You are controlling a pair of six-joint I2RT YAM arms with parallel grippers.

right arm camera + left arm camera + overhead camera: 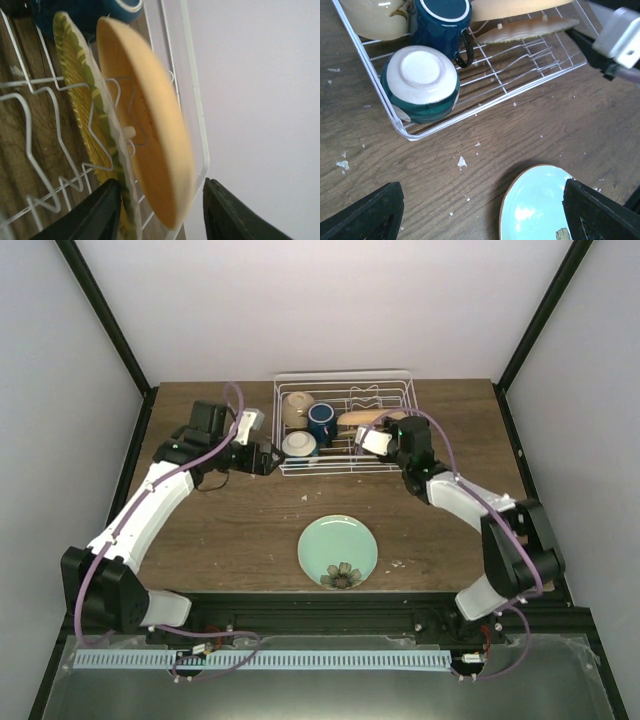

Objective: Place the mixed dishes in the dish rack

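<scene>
The orange-yellow plate (150,125) is blurred, its near rim between the right gripper's (160,184) spread jaws, contact unclear. The left gripper (481,184) hovers wide open and empty beside the dish rack (495,101).

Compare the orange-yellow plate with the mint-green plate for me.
Place: the orange-yellow plate sits in the dish rack; the mint-green plate lies on the table. Pose: the orange-yellow plate stands on edge; the mint-green plate lies flat. Look: the orange-yellow plate looks plain; the mint-green plate bears a dark flower motif near its rim. Both are round plates.
</scene>
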